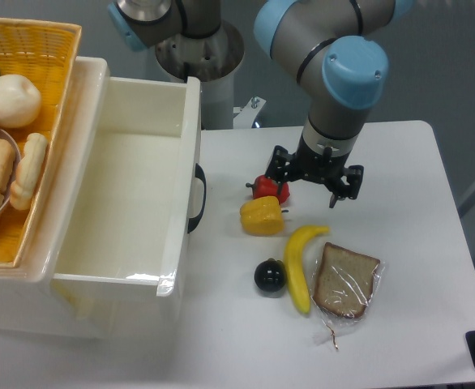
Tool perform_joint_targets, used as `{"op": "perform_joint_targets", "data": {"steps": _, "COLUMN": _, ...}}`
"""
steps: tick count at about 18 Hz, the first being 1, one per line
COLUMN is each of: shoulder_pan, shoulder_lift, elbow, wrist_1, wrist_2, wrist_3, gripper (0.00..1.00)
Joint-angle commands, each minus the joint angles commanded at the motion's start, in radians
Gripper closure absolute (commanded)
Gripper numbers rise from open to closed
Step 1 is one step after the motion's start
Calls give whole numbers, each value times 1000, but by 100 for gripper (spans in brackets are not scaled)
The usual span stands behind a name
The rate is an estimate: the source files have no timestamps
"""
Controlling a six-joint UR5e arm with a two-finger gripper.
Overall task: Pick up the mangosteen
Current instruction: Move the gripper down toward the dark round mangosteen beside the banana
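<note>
The mangosteen (269,275), a small glossy black ball, rests on the white table (416,178) just left of the banana. My gripper (314,180) hangs above the table behind it, beyond the banana and right of the red pepper. Its two black fingers are spread wide, so it is open with nothing between them. It stands well apart from the mangosteen.
A red pepper (271,188) and a yellow pepper (262,215) lie between gripper and mangosteen. A banana (300,263) touches the mangosteen's right side, with wrapped bread (347,282) beside it. A white bin (132,186) and a food basket (35,49) fill the left.
</note>
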Motion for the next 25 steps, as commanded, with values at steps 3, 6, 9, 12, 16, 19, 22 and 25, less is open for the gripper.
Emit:
{"op": "perform_joint_targets", "data": {"steps": 3, "shoulder_pan": -2, "shoulder_lift": -15, "elbow": 5, "wrist_1": 0, "wrist_2": -2, "wrist_3": 0, "gripper": 0}}
{"op": "perform_joint_targets", "data": {"steps": 6, "shoulder_pan": -6, "shoulder_lift": -34, "elbow": 2, "wrist_1": 2, "wrist_2": 0, "wrist_3": -14, "gripper": 0}}
{"op": "perform_joint_targets", "data": {"steps": 9, "shoulder_pan": -14, "shoulder_lift": -70, "elbow": -8, "wrist_1": 49, "wrist_2": -17, "wrist_3": -14, "gripper": 0}}
{"op": "perform_joint_targets", "data": {"steps": 12, "shoulder_pan": -40, "shoulder_lift": -109, "elbow": -9, "wrist_1": 60, "wrist_2": -18, "wrist_3": -92, "gripper": 0}}
{"op": "perform_joint_targets", "data": {"steps": 16, "shoulder_pan": -66, "shoulder_lift": -156, "elbow": -9, "wrist_1": 63, "wrist_2": -21, "wrist_3": -152, "gripper": 0}}
{"op": "perform_joint_targets", "data": {"steps": 19, "shoulder_pan": -92, "shoulder_lift": -202, "elbow": -9, "wrist_1": 66, "wrist_2": -32, "wrist_3": -204, "gripper": 0}}
{"op": "perform_joint_targets", "data": {"steps": 22, "shoulder_pan": -116, "shoulder_lift": -239, "elbow": -9, "wrist_1": 107, "wrist_2": -32, "wrist_3": -209, "gripper": 0}}
{"op": "perform_joint_targets", "data": {"steps": 25, "shoulder_pan": -132, "shoulder_lift": -259, "elbow": -9, "wrist_1": 130, "wrist_2": -34, "wrist_3": -210, "gripper": 0}}
